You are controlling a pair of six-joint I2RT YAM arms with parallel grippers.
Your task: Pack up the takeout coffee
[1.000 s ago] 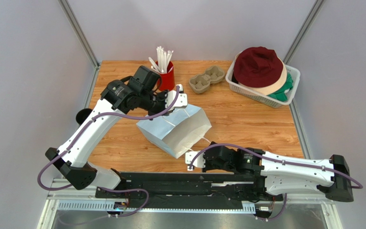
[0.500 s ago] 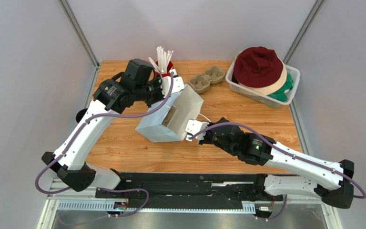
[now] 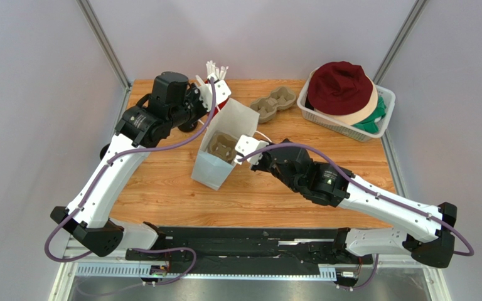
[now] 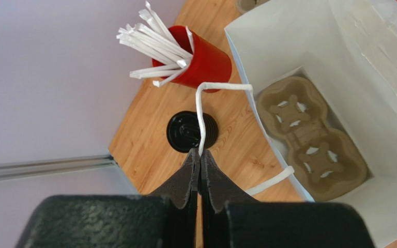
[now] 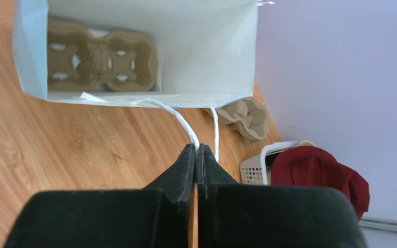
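Note:
The brown takeout coffee cup is not clearly in view. A white paper bag [image 3: 214,170] stands upright and open, with a brown cardboard cup carrier [image 3: 223,148] lying on its bottom. My left gripper [image 3: 219,83] is shut on the bag's far handle [image 4: 200,108]; its closed tips [image 4: 200,152] pinch the white cord above the table. My right gripper [image 3: 245,145] is shut on the near handle [image 5: 180,119], tips [image 5: 196,147] closed on the cord. The bag [image 4: 288,46] and carrier [image 4: 311,137] show in the left wrist view, and the bag [image 5: 205,51] and carrier [image 5: 102,54] in the right.
A red cup of white straws [image 4: 200,59] stands behind the bag. A squat black round piece [image 4: 192,132] sits on the wood beside it. A dark round thing [image 3: 107,151] shows at the table's left edge. A second carrier [image 3: 273,103] and a white basket [image 3: 385,116] of hats are at the back right.
The bag has gone from lying on its side to standing upright and open. My left gripper lifted its handle up and back; my right gripper rose from the front edge, holding the other handle.

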